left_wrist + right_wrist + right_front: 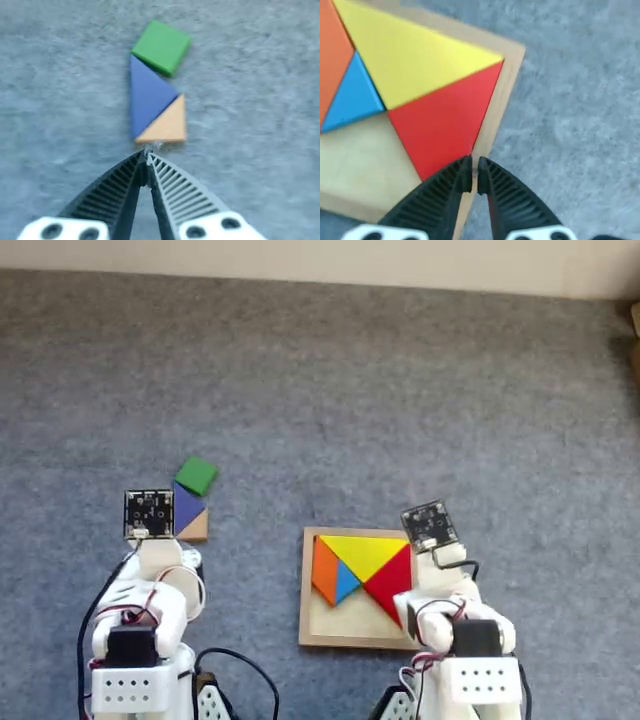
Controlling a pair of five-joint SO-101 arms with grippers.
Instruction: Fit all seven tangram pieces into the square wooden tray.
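Three loose pieces (150,95) cluster on grey carpet (400,390) before the left gripper (147,155).

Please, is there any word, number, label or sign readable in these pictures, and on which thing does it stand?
No text can be read.
The green square, the yellow triangle and the wooden tray are plain.
The dark boards on the arms bear only marks too small to read.
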